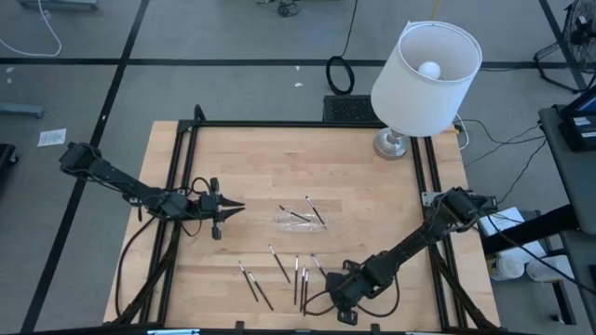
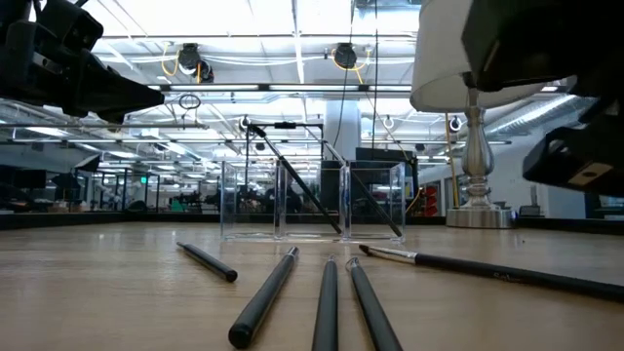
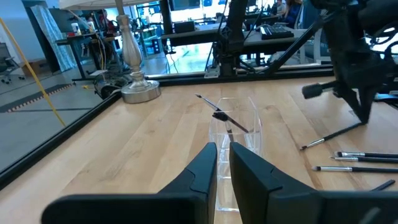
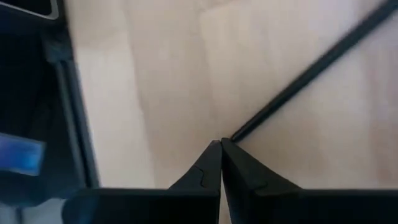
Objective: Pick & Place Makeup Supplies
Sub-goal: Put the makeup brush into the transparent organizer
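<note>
Several thin dark makeup sticks (image 1: 298, 277) lie flat on the wooden table near its front edge. They fill the foreground of the low view (image 2: 327, 302). More sticks lean inside a small clear tray (image 1: 300, 217) at the table's middle. My right gripper (image 1: 332, 290) is shut and slants down at the front edge. Its tips (image 4: 221, 143) stand at the end of one stick (image 4: 298, 81) that lies on the table. My left gripper (image 1: 240, 208) waits level, left of the tray. Its fingers (image 3: 205, 165) are almost together, with nothing between them. My right gripper's shut fingertips stand right beside the near end of one stick (image 4: 239, 132), slanting down from above. I cannot tell whether they touch it. The stick lies flat on the table and runs away from the fingers.
A table lamp with a white shade (image 1: 424, 74) stands on its silver base (image 1: 393, 144) at the far right corner. A black frame rail (image 1: 307, 124) runs round the table. Bare wood lies between the tray and the lamp.
</note>
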You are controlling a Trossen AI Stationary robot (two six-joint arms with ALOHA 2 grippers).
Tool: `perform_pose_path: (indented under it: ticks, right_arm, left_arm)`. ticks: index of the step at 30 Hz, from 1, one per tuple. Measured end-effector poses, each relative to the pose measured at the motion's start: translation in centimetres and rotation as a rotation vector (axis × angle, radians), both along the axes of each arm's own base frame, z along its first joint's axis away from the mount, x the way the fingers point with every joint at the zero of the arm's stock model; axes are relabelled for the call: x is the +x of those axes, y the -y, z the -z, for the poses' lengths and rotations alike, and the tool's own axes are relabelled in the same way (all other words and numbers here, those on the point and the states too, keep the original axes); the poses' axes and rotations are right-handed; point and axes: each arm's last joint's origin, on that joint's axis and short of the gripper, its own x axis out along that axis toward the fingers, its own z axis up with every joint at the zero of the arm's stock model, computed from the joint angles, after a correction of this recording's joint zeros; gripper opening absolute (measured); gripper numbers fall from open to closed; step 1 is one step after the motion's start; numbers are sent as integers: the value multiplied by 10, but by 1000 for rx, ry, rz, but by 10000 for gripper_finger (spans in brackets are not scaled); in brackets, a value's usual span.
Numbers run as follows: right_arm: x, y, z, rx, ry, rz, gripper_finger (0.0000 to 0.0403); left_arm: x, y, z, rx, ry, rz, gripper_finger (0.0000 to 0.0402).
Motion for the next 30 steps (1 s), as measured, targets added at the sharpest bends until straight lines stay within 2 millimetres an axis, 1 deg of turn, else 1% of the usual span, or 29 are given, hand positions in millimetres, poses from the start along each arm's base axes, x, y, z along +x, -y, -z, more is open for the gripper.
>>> perform_pose_path:
  ticks: [6,10,12,16,19,22,24,26,28,30]
  right_arm:
    - [-7,11,-12,-171,48,55,0]
    - [-11,20,-14,-273,37,116,0]
    - [-13,22,-15,-279,20,126,0]
    - [-13,20,-18,-211,-8,106,0]
    - [-15,20,-26,-161,-12,146,0]
    - [-16,25,-38,-151,3,188,0]
    - [-15,29,-47,-173,56,207,0]
    - [-10,32,-56,-205,168,201,0]
    - [5,29,-65,-182,335,159,0]
    - [18,29,-73,-155,459,98,0]
  left_arm:
    - [0,0,0,0,0,0,51]
    - [0,0,0,0,0,1,51]
    - [0,0,0,0,0,1,51]
    - [0,0,0,1,0,1,51]
    - [0,0,0,1,-1,1,51]
    - [0,0,0,1,-1,1,51]
    - [0,0,0,0,0,1,51]
    - [0,0,0,0,0,1,51]
    - [0,0,0,0,0,0,51]
    - [0,0,0,3,2,1,51]
